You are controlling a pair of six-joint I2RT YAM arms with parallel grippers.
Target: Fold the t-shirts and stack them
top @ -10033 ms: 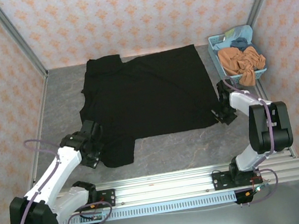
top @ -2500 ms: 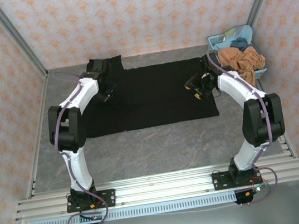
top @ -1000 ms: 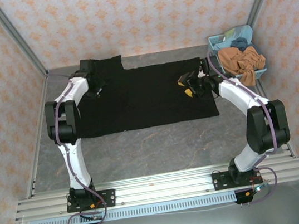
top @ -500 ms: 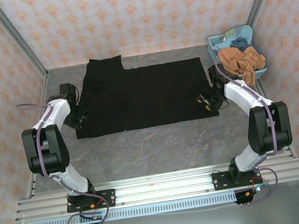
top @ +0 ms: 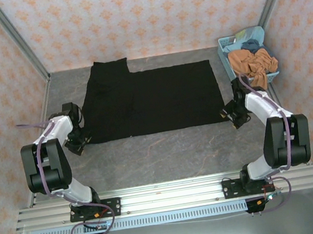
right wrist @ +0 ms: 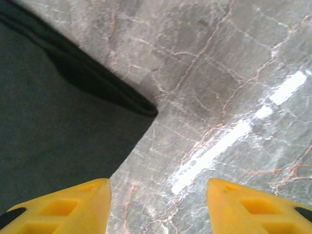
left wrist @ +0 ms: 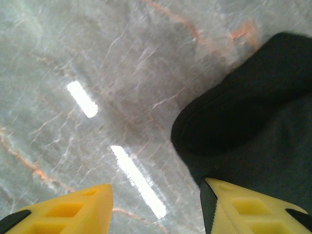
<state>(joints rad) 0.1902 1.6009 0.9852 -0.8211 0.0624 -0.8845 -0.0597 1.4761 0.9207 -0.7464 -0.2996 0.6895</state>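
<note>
Spread hand (right wrist: 157, 187) above black t-shirt (right wrist: 58, 126) corner

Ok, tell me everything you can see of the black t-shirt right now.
The black t-shirt is soft, matte cloth, plain side up, with no print showing. It lies flat on the grey marbled table as a wide folded band, one flap jutting toward the back wall at its far left. Its near corners look doubled over. The open left claw and open right claw each sit at a near corner, neither gripping it.
</note>
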